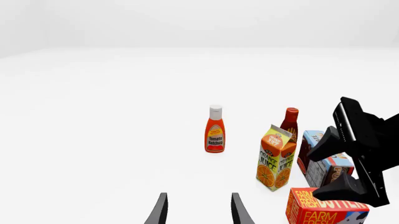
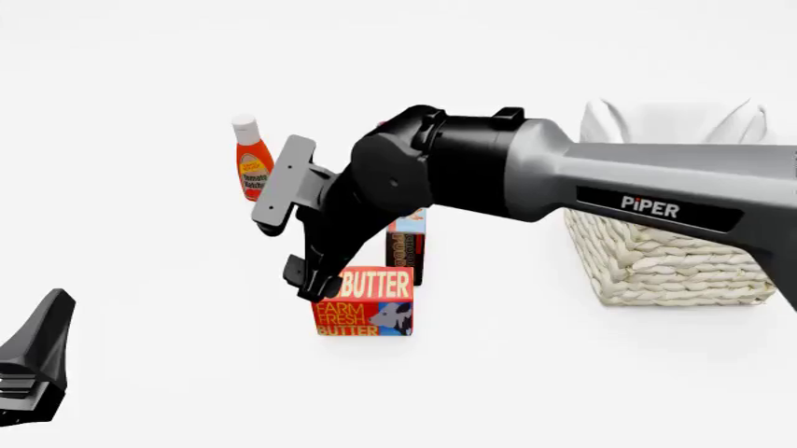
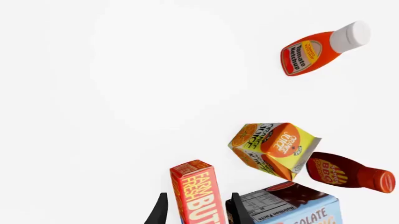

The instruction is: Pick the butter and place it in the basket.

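Observation:
The butter (image 2: 364, 303) is a small red-orange box standing on the table, also seen in the left wrist view (image 1: 324, 212) and the right wrist view (image 3: 196, 193). My right gripper (image 2: 309, 278) has come down at its upper left end. Its open fingers (image 3: 159, 212) are still above the box. The cream wicker basket (image 2: 660, 271) stands to the right, partly behind the right arm. My left gripper (image 2: 37, 364) rests low at the front left, open and holding nothing (image 1: 198, 212).
A chocolate pudding box (image 2: 405, 245) stands just behind the butter. An orange juice carton (image 1: 276, 158) and a dark sauce bottle (image 1: 290, 121) stand close by it. A ketchup bottle (image 2: 253, 159) stands farther back left.

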Robot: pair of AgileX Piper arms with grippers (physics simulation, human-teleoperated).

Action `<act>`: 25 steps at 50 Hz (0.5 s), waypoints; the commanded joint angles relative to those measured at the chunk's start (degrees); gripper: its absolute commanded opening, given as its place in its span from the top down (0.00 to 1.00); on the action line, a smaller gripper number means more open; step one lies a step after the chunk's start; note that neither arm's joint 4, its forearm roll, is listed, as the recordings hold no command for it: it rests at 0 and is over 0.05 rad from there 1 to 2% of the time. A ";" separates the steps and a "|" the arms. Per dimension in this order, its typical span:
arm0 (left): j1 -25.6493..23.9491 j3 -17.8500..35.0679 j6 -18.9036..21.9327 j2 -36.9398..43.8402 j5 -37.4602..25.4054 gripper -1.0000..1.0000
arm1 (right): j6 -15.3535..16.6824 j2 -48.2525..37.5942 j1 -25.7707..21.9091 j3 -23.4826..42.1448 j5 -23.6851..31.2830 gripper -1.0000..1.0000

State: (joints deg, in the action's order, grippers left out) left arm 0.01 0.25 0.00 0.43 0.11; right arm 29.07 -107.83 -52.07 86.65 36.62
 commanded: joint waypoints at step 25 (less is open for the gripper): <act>0.00 0.00 0.00 -0.01 0.00 0.00 | -0.53 -1.55 0.91 -0.20 -0.37 0.00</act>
State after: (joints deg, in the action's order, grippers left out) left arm 0.00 0.25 0.00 0.43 0.11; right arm 28.67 -108.78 -51.45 86.50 36.33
